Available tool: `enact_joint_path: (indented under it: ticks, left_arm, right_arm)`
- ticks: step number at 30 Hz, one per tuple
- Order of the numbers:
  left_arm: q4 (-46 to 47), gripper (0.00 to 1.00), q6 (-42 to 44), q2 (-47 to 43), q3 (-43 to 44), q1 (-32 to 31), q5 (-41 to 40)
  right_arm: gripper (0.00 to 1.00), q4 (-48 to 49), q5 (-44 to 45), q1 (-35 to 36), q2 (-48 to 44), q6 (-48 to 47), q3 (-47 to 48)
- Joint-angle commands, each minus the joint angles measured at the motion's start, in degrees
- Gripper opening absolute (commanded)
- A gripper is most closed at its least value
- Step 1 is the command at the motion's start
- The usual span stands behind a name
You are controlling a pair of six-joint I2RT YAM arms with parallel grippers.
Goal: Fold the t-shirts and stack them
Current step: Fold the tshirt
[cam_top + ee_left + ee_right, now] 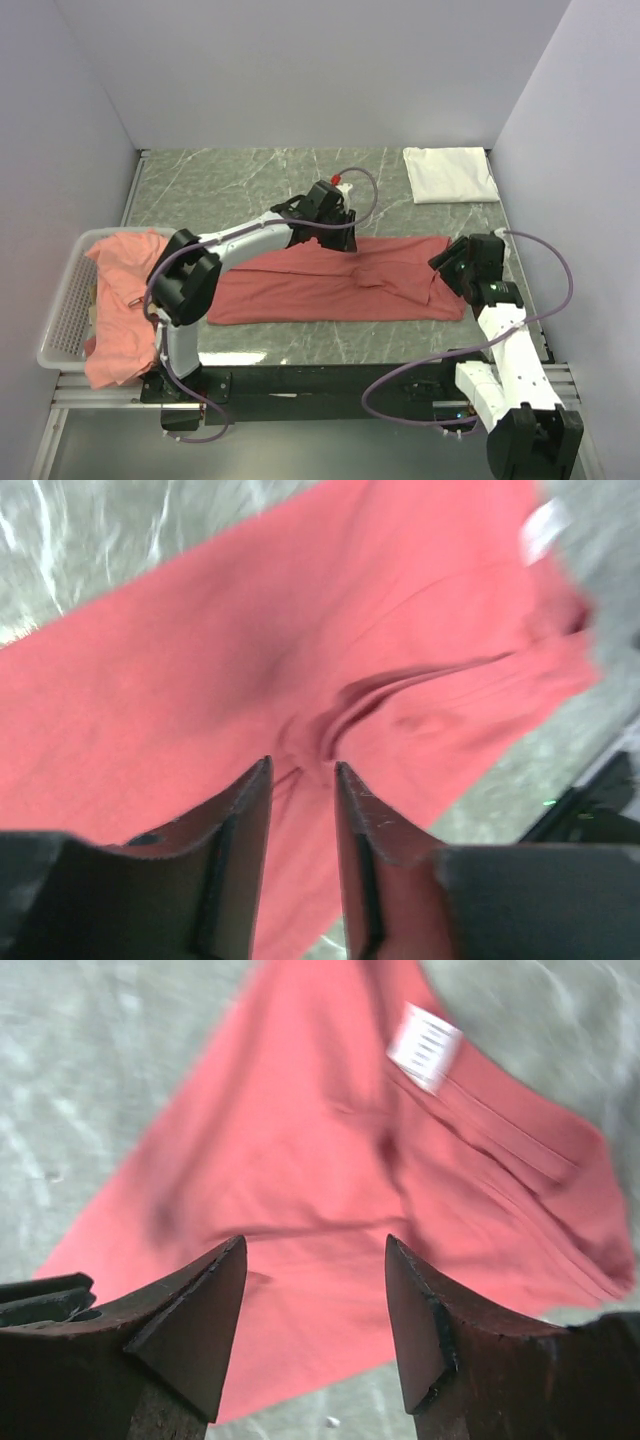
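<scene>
A coral-red t-shirt [330,285] lies folded into a long band across the middle of the table. My left gripper [335,238] hovers over its back edge. In the left wrist view the left gripper [302,765] is open, with nothing but creased red cloth [250,650] below the gap. My right gripper [452,262] sits at the shirt's right end. In its wrist view the right gripper [315,1245] is open wide above the red shirt [330,1150], whose white neck label [425,1048] faces up. A folded white t-shirt [450,173] lies at the back right.
A white mesh basket [65,310] stands at the left table edge. More salmon shirts [125,300] are heaped in it and hang over its near side. Grey walls close in the left, back and right. Marbled green tabletop [230,185] surrounds the shirts.
</scene>
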Motion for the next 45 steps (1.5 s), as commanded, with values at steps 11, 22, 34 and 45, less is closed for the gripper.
enact_joint_path:
  ticks: [11, 22, 34, 45]
  left_arm:
    - [11.1, 0.21, -11.5, 2.1, -3.6, -5.8, 7.0]
    - [7.7, 0.11, -14.0, 7.0, -4.9, -5.3, 0.4]
    - [3.0, 0.19, -14.8, -6.6, -8.5, -0.8, -4.6]
    - [-9.4, 0.38, -33.7, -28.4, -30.9, 17.5, -29.0]
  right_arm:
    - [0.65, 14.1, 0.6, 12.6, 13.8, 9.6, 0.5]
    - [0.66, 18.5, -0.1, 9.2, 14.1, 12.2, -9.6]
    - [0.66, 12.6, 0.0, 3.3, 9.5, 6.7, -5.9]
    - [0.66, 8.1, 2.3, 10.8, 12.3, 0.5, 6.0]
